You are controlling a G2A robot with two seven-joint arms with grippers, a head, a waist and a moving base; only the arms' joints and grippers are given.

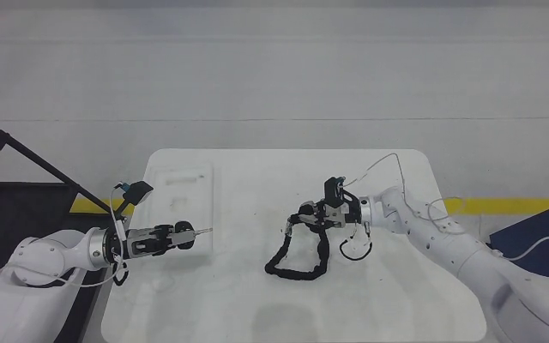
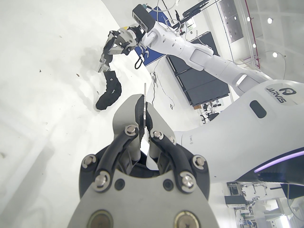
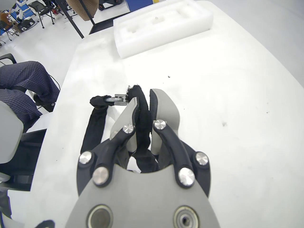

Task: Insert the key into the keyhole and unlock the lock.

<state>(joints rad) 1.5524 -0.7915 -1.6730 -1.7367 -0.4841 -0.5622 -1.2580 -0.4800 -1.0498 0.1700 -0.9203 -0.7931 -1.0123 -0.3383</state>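
Left arm held level over the bench (image 1: pixel 257 300) edge, hand (image 2: pixel 143 104) pinching the key (image 2: pixel 144 91), blade toward centre. Right arm bent inward, hand (image 3: pixel 143 97) clamped on the black-sleeved chain lock (image 1: pixel 296 274), mid-bench.

Key (image 1: pixel 204 230) left of lock (image 1: pixel 322 251), apart

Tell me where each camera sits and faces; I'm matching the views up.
Top view: overhead, looking down at the table; left gripper and right gripper show.
Left wrist view: behind the left gripper and its key, facing the right gripper.
Right wrist view: behind the right gripper, facing the foam tray.
Shared: both wrist views show the lock.
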